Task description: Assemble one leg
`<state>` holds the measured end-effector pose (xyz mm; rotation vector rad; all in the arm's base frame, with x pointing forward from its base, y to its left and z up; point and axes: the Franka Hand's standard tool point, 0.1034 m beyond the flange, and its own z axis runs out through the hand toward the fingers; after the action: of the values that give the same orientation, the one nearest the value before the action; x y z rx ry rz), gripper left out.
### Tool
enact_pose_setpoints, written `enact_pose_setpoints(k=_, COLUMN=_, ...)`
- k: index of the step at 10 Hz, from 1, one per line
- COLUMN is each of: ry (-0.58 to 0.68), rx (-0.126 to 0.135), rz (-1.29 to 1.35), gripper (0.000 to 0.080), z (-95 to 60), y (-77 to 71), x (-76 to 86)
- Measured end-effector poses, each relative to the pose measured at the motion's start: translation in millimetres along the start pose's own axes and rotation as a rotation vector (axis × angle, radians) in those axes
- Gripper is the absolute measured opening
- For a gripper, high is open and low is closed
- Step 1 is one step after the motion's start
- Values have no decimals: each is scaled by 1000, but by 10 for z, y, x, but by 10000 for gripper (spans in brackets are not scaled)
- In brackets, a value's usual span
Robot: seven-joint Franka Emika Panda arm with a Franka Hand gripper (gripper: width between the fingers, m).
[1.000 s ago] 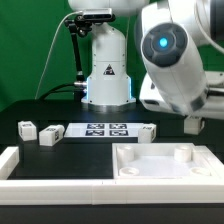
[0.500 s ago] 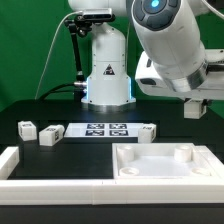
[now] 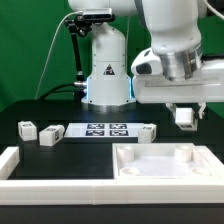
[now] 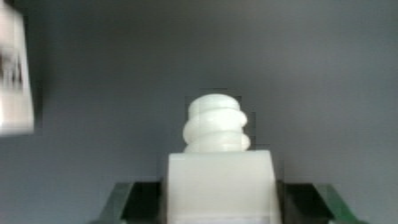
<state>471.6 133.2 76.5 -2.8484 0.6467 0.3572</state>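
My gripper (image 3: 185,118) hangs at the exterior view's right, above the table and behind the far right corner of the white tabletop (image 3: 150,172). It is shut on a leg (image 3: 185,116), a small white block. In the wrist view this leg (image 4: 221,160) sits between the two dark fingers (image 4: 132,200), its knobbed screw tip pointing away from the gripper (image 4: 221,205). Three more legs lie on the black table: two (image 3: 26,127) (image 3: 50,135) at the left and one (image 3: 147,130) beside the marker board.
The marker board (image 3: 105,129) lies flat in the middle of the table, in front of the robot base (image 3: 107,70). A white L-shaped rim (image 3: 12,162) runs along the front left. A blurred white object (image 4: 15,70) shows at the wrist view's edge.
The arm has swung round and the wrist has turned. The gripper with the leg rose, then shifted slightly toward the exterior view's left and down.
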Motion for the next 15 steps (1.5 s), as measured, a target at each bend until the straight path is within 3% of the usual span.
enact_pose_setpoints(k=2, ry=203, rx=-7, rz=-75, gripper=290, z=-247, y=192, x=281)
enact_pose_setpoints(k=4, ry=409, rx=29, rz=-132, gripper=290, z=-473, y=99, x=531)
enact_pose_setpoints(k=5, ry=528, rx=76, rz=-137, gripper=290, z=-601, y=-23, x=589)
enact_pose_setpoints(k=6, ry=586, rx=96, rz=-160, gripper=290, z=-563, y=-69, x=524)
enact_pose_setpoints(k=9, ry=567, rx=72, rz=-213, gripper=290, z=-527, y=-88, x=542)
enact_pose_setpoints(k=10, ry=561, rx=48, rz=-310, gripper=290, z=-445, y=-191, x=604)
enact_pose_setpoints(k=12, ry=543, rx=24, rz=-392, gripper=290, z=-436, y=-301, x=762)
enact_pose_setpoints(k=14, ry=553, rx=-14, rz=-490, gripper=290, z=-444, y=-198, x=955)
enact_pose_setpoints(k=15, ry=552, rx=-8, rz=-474, gripper=290, z=-442, y=-203, x=948)
